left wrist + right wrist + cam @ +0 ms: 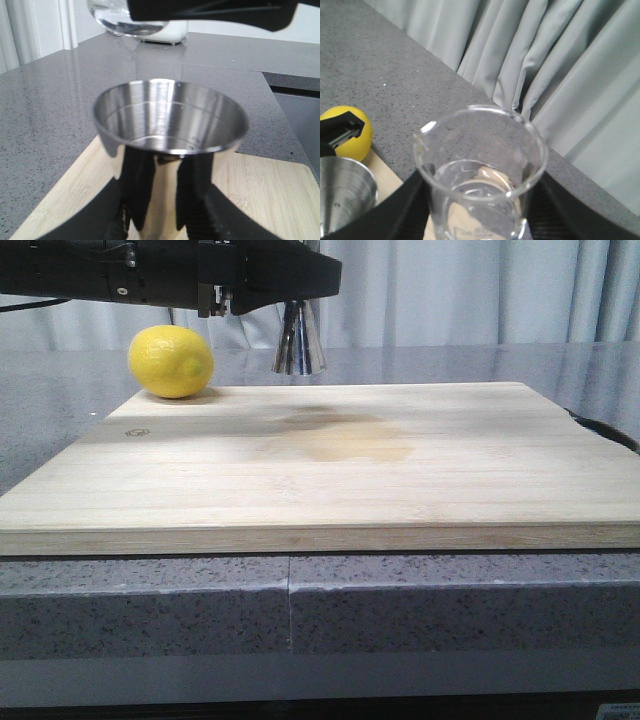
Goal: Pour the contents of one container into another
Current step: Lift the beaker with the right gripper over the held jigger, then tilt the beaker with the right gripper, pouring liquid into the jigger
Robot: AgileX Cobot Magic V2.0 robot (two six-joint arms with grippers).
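The steel jigger [170, 120] stands upright between the fingers of my left gripper [165, 167], which is shut on its narrow lower part; its cup faces up. The front view shows its lower cone [298, 345] under the black arms, over the far edge of the wooden board [320, 470]. My right gripper [480, 212] is shut on the clear glass beaker [480, 165], which has some clear liquid in its bottom. The beaker's base [125, 20] hangs just above and beyond the jigger's rim. The jigger's rim [342, 192] lies beside and below the beaker. In the front view the beaker is hidden.
A yellow lemon [171, 361] lies at the board's far left corner, close to the jigger. A darker stain [340, 435] marks the board's middle. Grey stone counter [450, 600] surrounds the board; curtains [560, 75] hang behind.
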